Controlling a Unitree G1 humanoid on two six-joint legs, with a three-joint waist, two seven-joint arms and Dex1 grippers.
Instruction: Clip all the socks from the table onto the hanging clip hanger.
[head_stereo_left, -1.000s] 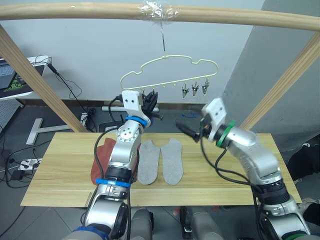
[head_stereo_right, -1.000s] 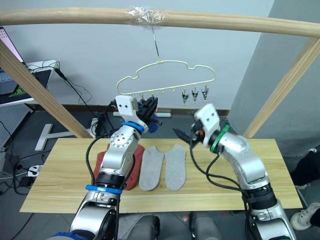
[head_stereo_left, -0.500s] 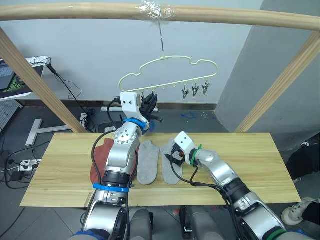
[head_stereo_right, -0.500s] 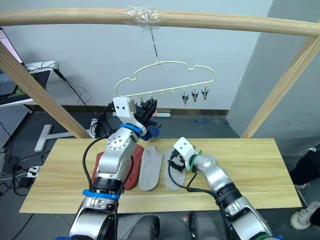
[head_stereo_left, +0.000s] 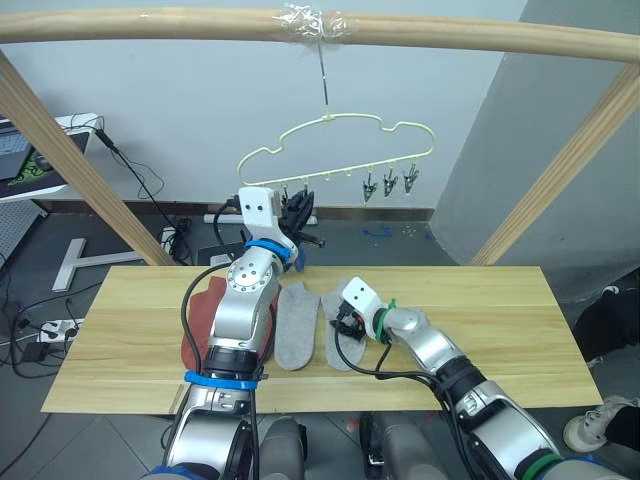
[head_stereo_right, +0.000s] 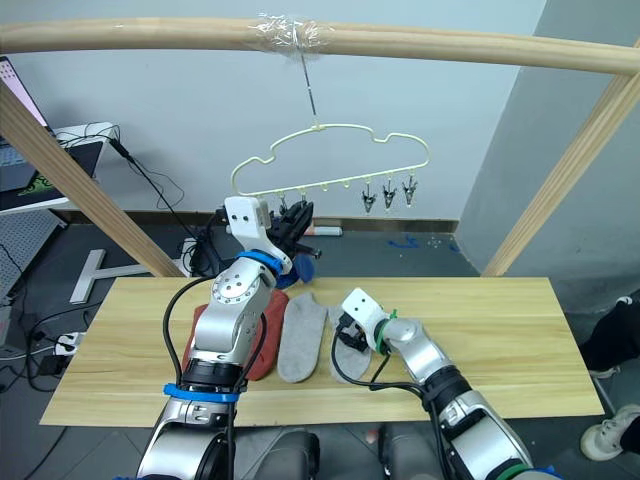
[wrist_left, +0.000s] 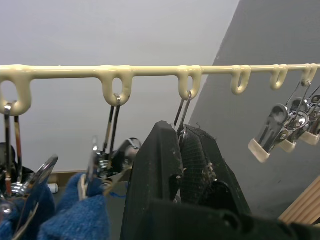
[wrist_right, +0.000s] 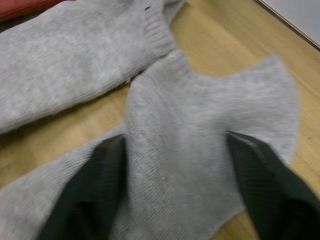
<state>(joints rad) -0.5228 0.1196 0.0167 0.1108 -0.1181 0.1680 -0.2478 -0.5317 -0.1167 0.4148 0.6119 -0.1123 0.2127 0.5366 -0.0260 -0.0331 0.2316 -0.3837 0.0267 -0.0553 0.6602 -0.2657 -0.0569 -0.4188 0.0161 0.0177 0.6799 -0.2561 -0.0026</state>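
The pale clip hanger (head_stereo_left: 330, 118) hangs by its hook from the wooden pole. My left gripper (head_stereo_left: 300, 208) is raised to its left clips. In the left wrist view its fingers (wrist_left: 165, 160) are shut on a metal clip (wrist_left: 184, 112). A blue sock (wrist_left: 75, 215) hangs in the clips beside it. On the table (head_stereo_left: 500, 310) lie a rust-red sock (head_stereo_left: 205, 315) and two light grey socks (head_stereo_left: 295, 325). My right gripper (head_stereo_left: 345, 320) is low over the right grey sock (wrist_right: 200, 125), open, with one finger on each side of it.
The round wooden pole frame (head_stereo_left: 150, 25) spans overhead, with slanted legs at the left (head_stereo_left: 60, 150) and right (head_stereo_left: 570, 160). Three free clips (head_stereo_left: 388, 180) hang at the hanger's right end. Cables and a desk leg lie on the floor behind the table.
My right arm has dropped from beside the hanger to the table and now sits over the right grey sock. The left gripper has stayed at the clips.
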